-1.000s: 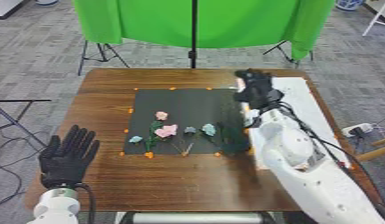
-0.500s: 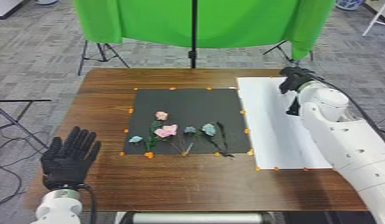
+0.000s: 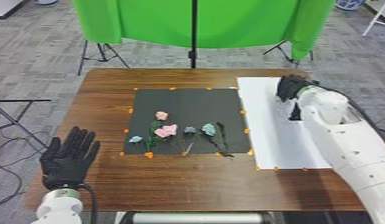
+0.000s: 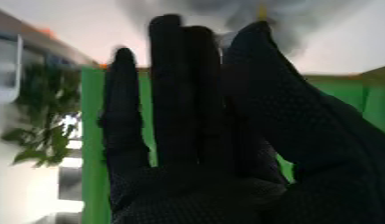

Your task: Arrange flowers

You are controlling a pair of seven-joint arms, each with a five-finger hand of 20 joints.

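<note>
Two hands checked against the earlier head views. Left hand [image 3: 69,160]: unchanged beside the near left part of the bench [image 3: 180,185], fingers straight and slightly apart. Flowers [image 3: 166,131]: same layout as before. Right hand [image 3: 293,88]: shifted from the boundary of dark mat [image 3: 188,100] and white sheet [image 3: 264,125] to the sheet's far right part, then slightly nearer; fingers open and extended in the right wrist view, thumb alongside.

Materials, near to far: black fabric gloves, knit texture on the right; brown bench, smooth wood grain; rectangular mat, matt and dark, to the left of the oblong white sheet; small orange marks [image 3: 148,155] along both; green cloth [image 3: 242,30] beyond, hanging in soft folds.

Flowers, all on the mat: dark green stem [image 3: 222,140] at the right, tip across the near edge; small pale blue bloom [image 3: 135,139] at the left; ruffled pink bloom, largest, near centre; grey-blue bloom [image 3: 189,130] and fuller light blue bloom [image 3: 209,129] to its right; smaller pink bloom [image 3: 162,115] farthest, above green leaves.
</note>
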